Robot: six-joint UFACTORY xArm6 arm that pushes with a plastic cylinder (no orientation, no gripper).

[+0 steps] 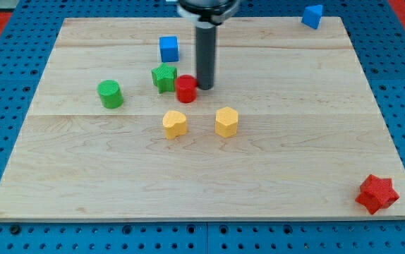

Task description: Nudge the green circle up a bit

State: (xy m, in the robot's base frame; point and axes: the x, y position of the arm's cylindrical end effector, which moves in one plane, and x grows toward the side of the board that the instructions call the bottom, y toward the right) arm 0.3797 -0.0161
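My tip [204,87] sits just right of the red cylinder block [186,89], centre-top of the frame; this end effector is a bare rod, nothing to open or close. The green circle block [109,94] lies left, apart on the wooden tabletop [294,155]. I'd swing below it, skirting the green star block [164,77], then push gently upward

tip: my tip [205,87] touching red cylinder [186,89]
blockers toward green circle [109,94]: red cylinder, green star [164,77]
above green circle: open board [315,141]
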